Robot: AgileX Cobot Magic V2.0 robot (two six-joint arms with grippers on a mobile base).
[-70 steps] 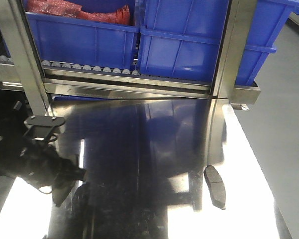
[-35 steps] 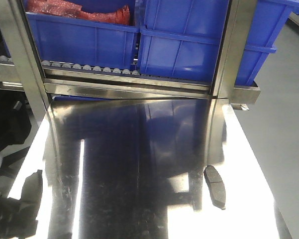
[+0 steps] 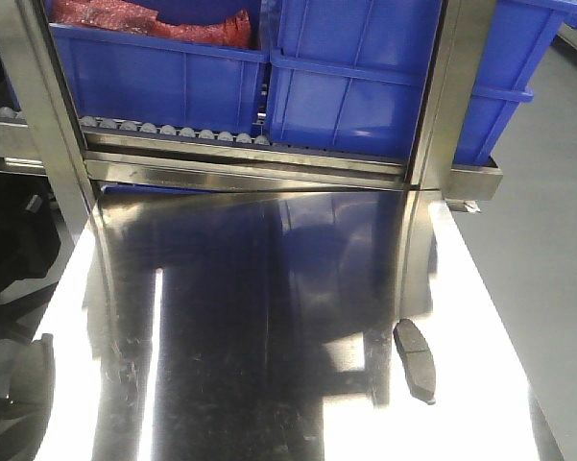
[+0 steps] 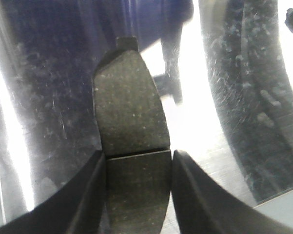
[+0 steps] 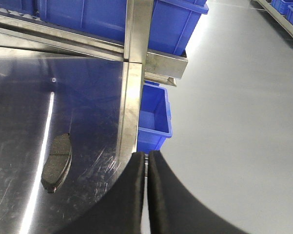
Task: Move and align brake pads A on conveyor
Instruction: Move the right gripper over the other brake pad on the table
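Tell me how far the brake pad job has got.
Done: nothing shown; a conveyor is in view. In hand: the left claw grips one pad. Left: another pad lies on the steel table; the right claw is shut, empty.

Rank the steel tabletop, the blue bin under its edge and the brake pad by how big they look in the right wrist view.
Largest: the steel tabletop.
Then: the blue bin, partly hidden.
Smallest: the brake pad, though it lies nearer the camera.
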